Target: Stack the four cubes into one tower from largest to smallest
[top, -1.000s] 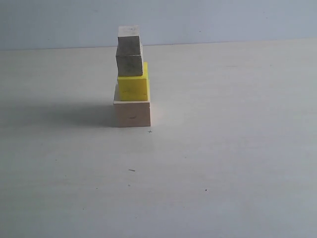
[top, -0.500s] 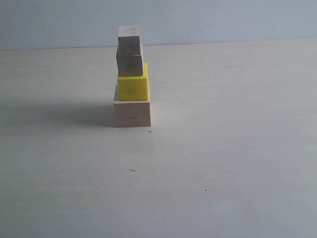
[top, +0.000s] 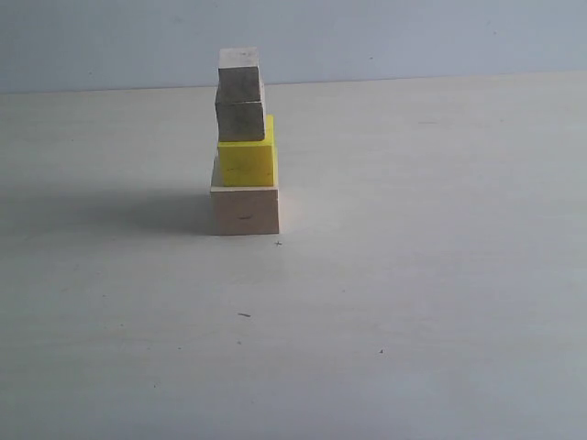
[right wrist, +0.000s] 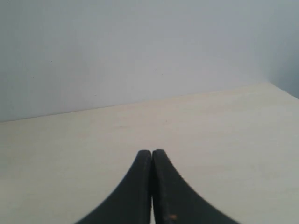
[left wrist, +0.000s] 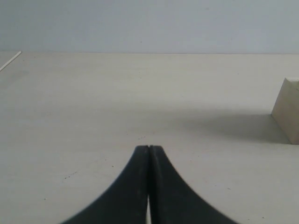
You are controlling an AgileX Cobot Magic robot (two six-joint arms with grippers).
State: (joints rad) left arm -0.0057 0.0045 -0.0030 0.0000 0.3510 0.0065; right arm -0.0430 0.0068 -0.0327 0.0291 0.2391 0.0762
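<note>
The tower stands left of centre in the exterior view: a large pale wood cube (top: 245, 211) at the base, a bright yellow cube (top: 247, 162) on it, a smaller wood cube (top: 240, 119) above, and the tiniest pale cube (top: 239, 63) on top. Neither arm appears in that view. My left gripper (left wrist: 149, 147) is shut with nothing in it, raised over the table; the base cube's edge (left wrist: 288, 109) shows at that view's border, well apart from it. My right gripper (right wrist: 152, 151) is shut and empty, facing bare table and wall.
The pale wooden tabletop (top: 413, 275) stretches around the tower, with a grey wall (top: 413, 37) behind. The tower casts a shadow (top: 110, 211) to its left. Small dark specks mark the surface.
</note>
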